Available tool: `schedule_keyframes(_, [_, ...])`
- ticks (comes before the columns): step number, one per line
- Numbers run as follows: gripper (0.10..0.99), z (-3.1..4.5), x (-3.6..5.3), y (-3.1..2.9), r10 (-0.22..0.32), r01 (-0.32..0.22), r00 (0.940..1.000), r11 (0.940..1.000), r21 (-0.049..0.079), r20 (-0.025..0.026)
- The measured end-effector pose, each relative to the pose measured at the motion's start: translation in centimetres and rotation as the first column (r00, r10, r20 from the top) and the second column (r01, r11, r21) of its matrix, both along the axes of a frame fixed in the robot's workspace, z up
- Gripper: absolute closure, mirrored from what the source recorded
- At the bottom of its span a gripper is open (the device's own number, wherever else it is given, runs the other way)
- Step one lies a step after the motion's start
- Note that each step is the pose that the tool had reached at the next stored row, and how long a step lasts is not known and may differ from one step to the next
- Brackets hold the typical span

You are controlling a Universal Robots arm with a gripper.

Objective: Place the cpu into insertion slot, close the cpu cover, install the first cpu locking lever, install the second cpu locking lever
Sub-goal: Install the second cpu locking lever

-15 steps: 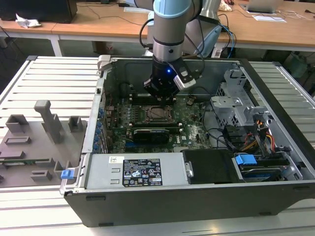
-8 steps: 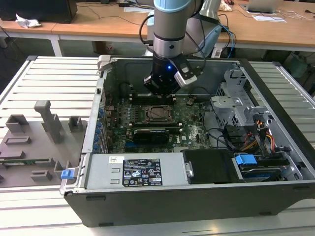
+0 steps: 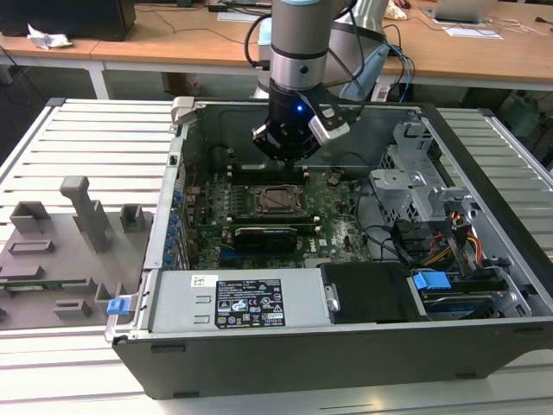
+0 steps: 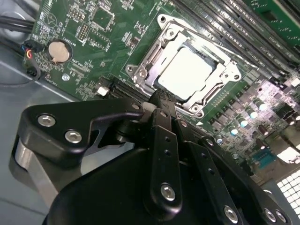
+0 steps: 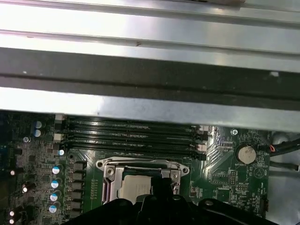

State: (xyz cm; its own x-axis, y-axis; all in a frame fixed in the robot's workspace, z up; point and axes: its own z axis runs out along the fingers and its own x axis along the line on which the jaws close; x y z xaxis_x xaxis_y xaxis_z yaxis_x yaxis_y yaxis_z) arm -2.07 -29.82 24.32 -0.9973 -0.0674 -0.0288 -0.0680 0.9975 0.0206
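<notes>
The cpu (image 4: 185,70) lies flat in the insertion slot (image 3: 278,200) on the green board, its pale silver top showing. The cpu cover (image 4: 140,70), a dull metal frame, lies down around it, the chip showing through its window; both also appear in the first wrist view, cover (image 5: 108,174) around chip (image 5: 133,187). My gripper (image 4: 160,98) hangs just above the slot's edge, its black fingers (image 4: 164,140) pressed together with nothing between them. In the exterior view the gripper (image 3: 283,157) hovers over the far side of the slot. I cannot make out the locking levers' position.
Long black memory slots (image 5: 131,133) run beside the socket, and a coin battery (image 4: 58,50) sits on the board. The case's metal wall (image 5: 150,65) rises behind. A power supply (image 3: 233,298), drive cage (image 3: 415,186) and cables (image 3: 458,238) crowd the case. Grey fixtures (image 3: 78,212) stand outside it.
</notes>
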Motion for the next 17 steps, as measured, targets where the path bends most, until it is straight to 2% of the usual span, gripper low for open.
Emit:
schedule_keyframes(5, [0.98, -0.01, 0.0, -0.85, 0.0, 0.0, 1.0, 1.0, 0.0, 0.0])
schedule_keyframes(10, [0.98, 0.22, 0.01, -0.97, 0.0, 0.0, 1.0, 1.0, 0.0, 0.0])
schedule_keyframes(14, [0.98, 0.22, 0.0, -2.0, 0.0, 0.0, 1.0, 1.0, 0.0, 0.0])
schedule_keyframes(17, [0.98, 0.22, 0.0, -2.38, 0.0, 0.0, 1.0, 1.0, 0.0, -0.0001])
